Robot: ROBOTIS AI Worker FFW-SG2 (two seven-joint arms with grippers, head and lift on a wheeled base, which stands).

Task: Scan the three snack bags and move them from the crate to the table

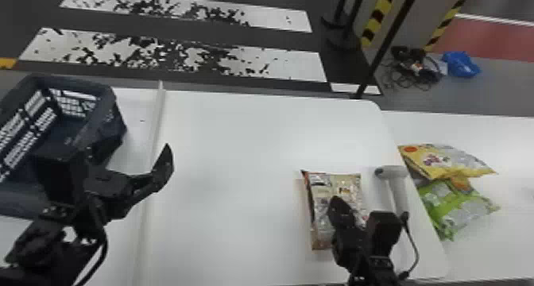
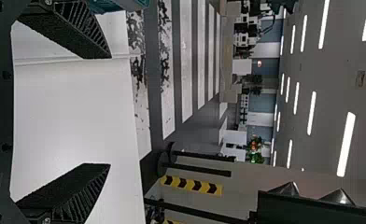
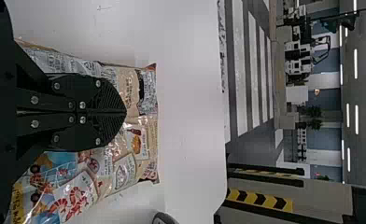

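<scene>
The snack bag [image 1: 325,186] lies flat on the worktop [image 1: 238,166], its long axis running away from the robot, just left of the scanner [image 1: 398,190]. The nearer right jaws [image 3: 125,112] are pressed together over it; the left jaws [image 2: 109,111] stand spread, well apart.

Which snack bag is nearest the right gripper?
The tan bag, left of the scanner, beneath the right gripper; the yellow bag and green bag lie right of the scanner.
</scene>
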